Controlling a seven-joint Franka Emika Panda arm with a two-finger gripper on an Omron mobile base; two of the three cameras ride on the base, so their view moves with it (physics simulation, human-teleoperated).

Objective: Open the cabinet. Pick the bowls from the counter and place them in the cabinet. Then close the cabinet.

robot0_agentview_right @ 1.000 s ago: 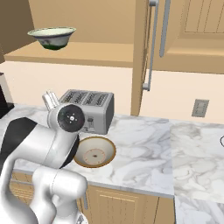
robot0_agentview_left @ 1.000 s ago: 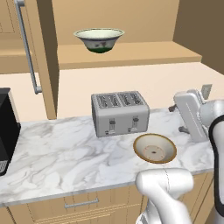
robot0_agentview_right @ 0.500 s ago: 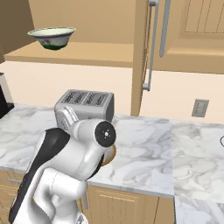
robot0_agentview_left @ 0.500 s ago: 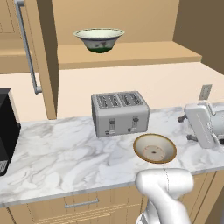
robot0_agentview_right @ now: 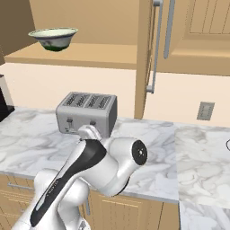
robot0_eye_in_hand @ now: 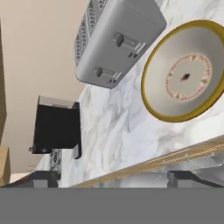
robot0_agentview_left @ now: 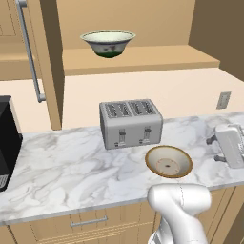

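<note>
End effector (robot0_eye_in_hand: 112,177) spread wide (nothing held), brown-rimmed bowl (robot0_agentview_left: 168,161) on counter (robot0_agentview_left: 71,167) before toaster (robot0_agentview_left: 130,123), cream bowl (robot0_agentview_left: 107,43) on cabinet shelf (robot0_agentview_left: 143,57)

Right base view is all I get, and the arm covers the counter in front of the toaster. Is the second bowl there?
Observer: Yes. The brown-rimmed bowl sits upright on the counter, just in front of the right end of the toaster, apart from it.
Operator: Anything in it?
Observer: No, it's empty. The hand view shows a bare inside with a speckled ring round the centre.
Operator: Fingers?
Observer: The fingers stand wide apart with nothing between them. In the left base view they are to the right of the bowl, not touching it.
</note>
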